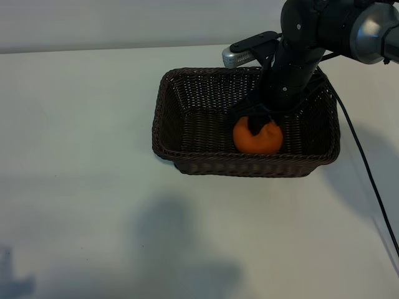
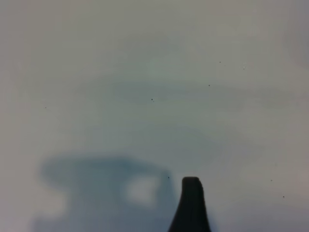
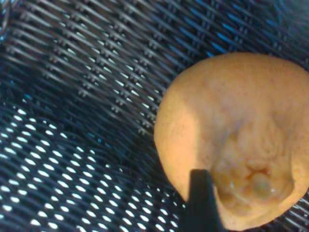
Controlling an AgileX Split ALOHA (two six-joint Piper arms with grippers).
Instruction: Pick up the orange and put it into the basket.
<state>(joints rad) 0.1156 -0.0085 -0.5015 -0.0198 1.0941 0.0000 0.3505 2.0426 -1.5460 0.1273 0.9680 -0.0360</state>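
Looked down on a plain white table (image 1: 75,187), bare apart from a wicker basket, a cable and some soft shadows towards the near edge.

Found the orange (image 1: 257,138) already inside the basket (image 1: 243,168), low against the near wall and right of centre, and apparently resting on the woven floor. Showed its puckered stem end in the right wrist view, with dark wicker close behind it on all sides. Suggested the fruit had been brought low on purpose, so as to settle rather than drop and roll.

Met the right gripper (image 1: 257,123) directly above, pointing almost straight down into the basket and touching the top of the fruit, its dark tip overlapping the orange skin. It was opening and had let go of the orange. Judged the carry to be done, leaving only a straight lift clear of the braided rim.

Noted the black cable trailing from the right arm over the basket's far right corner and across the table. Might catch the rim on the way out.

Saw the left gripper (image 2: 191,205) only in its own wrist view, spread wide, holding nothing, parked over bare tabletop well away from the basket. Needed no part in this.
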